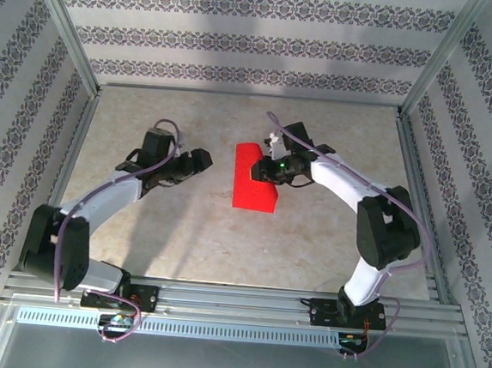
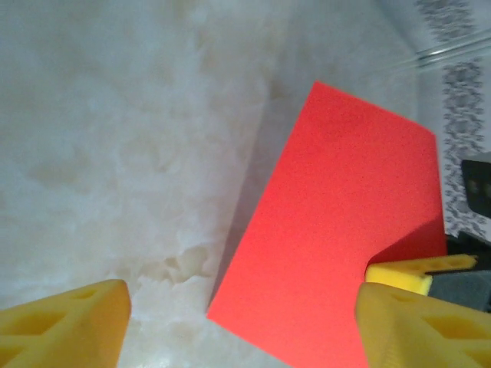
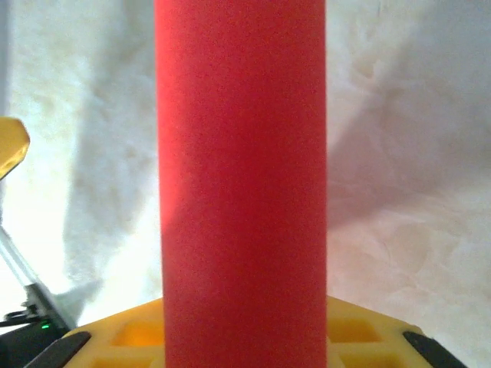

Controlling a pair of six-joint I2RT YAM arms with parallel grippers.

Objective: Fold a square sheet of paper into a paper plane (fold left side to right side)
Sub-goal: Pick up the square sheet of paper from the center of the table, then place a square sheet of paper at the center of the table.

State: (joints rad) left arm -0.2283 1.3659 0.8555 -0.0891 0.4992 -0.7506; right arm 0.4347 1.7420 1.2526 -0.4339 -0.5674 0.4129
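- Top view: the square sheet of paper [image 1: 253, 186] is lying folded in half in the middle of the bench [image 1: 164, 229], with its long axis running 12 to 6.
- The right claw [image 1: 272, 165] is sitting on the paper's 3 o'clock edge. The left claw [image 1: 203, 161] is hovering apart from it at 9 o'clock, so the right arm is nearer.
- Left wrist: the left claw [image 2: 242, 307] is standing wide open and holding nothing. The paper [image 2: 337, 245] is lying ahead toward 1 o'clock, its right edge sitting raised.
- Right wrist: the paper [image 3: 242, 192] is running 12 to 6 between the two fingers of the right claw. I cannot tell whether it is clamping.
- Judgement: any press along the crease is needing travel along that 12–6 axis.
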